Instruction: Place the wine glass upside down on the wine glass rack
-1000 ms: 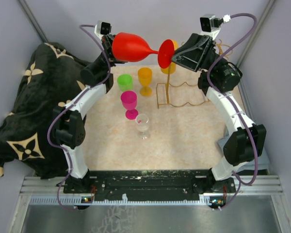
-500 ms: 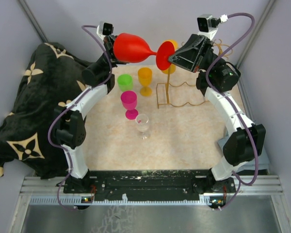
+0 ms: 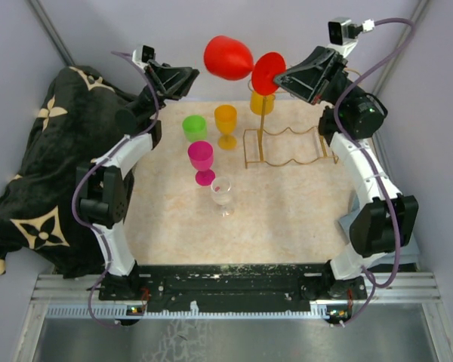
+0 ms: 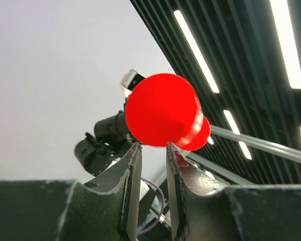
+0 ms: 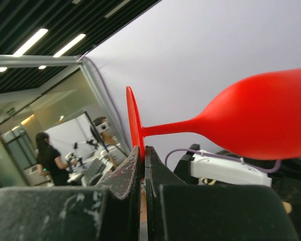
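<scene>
A red wine glass [image 3: 228, 57] lies on its side in the air above the back of the table, bowl to the left, foot to the right. My right gripper [image 3: 278, 77] is shut on the rim of its foot, as the right wrist view shows [image 5: 143, 149], with the red bowl [image 5: 261, 120] to the right. My left gripper [image 3: 195, 74] is open and empty, apart from the bowl on its right. In the left wrist view the red glass [image 4: 160, 110] floats just beyond the parted fingertips [image 4: 153, 146]. The gold wire rack [image 3: 287, 147] stands below, right of centre.
A yellow glass [image 3: 261, 102] sits at the rack's left post. Green [image 3: 195, 127], orange [image 3: 226, 121], pink [image 3: 201, 158] and clear [image 3: 222, 192] glasses stand left of the rack on the beige mat. A black patterned blanket [image 3: 45, 173] lies at the left.
My left gripper has let go of the red bowl, opened and drawn back to the left. My right gripper has moved the glass by its foot, slightly right.
</scene>
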Controlling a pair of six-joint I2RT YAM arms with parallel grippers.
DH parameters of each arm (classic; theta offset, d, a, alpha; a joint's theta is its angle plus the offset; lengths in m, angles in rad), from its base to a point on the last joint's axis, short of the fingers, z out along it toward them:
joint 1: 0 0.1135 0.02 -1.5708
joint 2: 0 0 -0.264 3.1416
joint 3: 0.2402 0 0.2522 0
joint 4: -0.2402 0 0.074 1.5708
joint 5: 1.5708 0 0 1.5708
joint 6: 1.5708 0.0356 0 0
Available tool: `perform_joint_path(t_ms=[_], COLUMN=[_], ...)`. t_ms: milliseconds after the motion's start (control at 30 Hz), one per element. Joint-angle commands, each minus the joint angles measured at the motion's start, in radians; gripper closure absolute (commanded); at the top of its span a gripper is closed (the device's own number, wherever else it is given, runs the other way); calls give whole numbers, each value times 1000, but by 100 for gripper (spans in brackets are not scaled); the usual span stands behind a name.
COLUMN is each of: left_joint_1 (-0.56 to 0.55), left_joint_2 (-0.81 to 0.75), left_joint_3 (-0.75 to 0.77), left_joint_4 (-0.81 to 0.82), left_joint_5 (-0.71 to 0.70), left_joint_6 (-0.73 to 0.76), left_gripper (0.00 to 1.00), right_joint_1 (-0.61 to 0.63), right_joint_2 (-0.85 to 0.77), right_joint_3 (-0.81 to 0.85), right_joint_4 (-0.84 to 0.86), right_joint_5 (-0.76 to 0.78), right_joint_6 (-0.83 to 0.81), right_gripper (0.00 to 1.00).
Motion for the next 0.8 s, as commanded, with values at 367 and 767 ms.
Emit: perform_joint_path(t_ms=[367,767], left_joint_1=[109,132], left_joint_2=[-108,-151], left_joint_3=[-93,-132], left_joint_4=[197,129], left_joint_5=[110,177], left_joint_6=[-29,30], left_gripper=[67,67], right_joint_1=[-259,-342], right_joint_2=[-99,17], right_joint_3=[9,168], right_joint_4=[-391,-682], right_joint_5=[-5,30], right_joint_6=[-334,-534], right_gripper=[100,100])
